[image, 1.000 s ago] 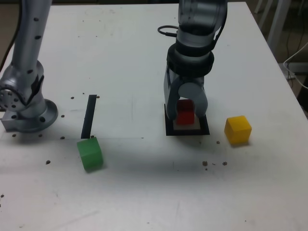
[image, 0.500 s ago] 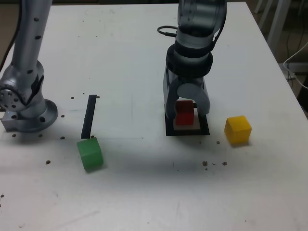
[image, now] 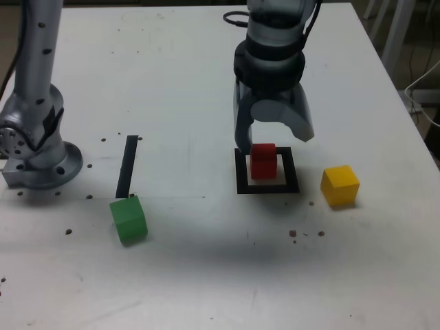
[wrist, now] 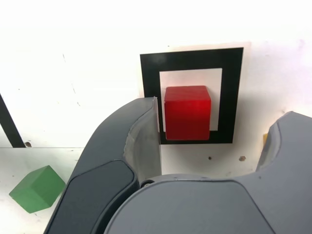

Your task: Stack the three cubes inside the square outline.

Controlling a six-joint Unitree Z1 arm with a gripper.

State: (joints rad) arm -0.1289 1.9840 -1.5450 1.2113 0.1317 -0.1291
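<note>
The red cube (image: 263, 161) (wrist: 187, 112) rests on the table inside the black square outline (image: 267, 187) (wrist: 150, 78), on its white centre. My gripper (image: 273, 143) hangs open just above and behind the cube, jaws spread wide and holding nothing. The yellow cube (image: 339, 185) sits on the table just to the exterior view's right of the outline. Far off at the exterior view's left lies the green cube (image: 128, 219) (wrist: 37, 189), at the near end of a narrow black strip (image: 127, 165).
The arm's grey base (image: 38, 148) stands at the exterior view's left edge. Small dark specks dot the white table (image: 206, 261). A cable loops behind the arm's wrist (image: 234, 17). Table edges run along the far and right sides.
The gripper let go of the red cube, spread its jaws and rose away from it. The cube stays in the square outline; the green and yellow cubes have not moved.
</note>
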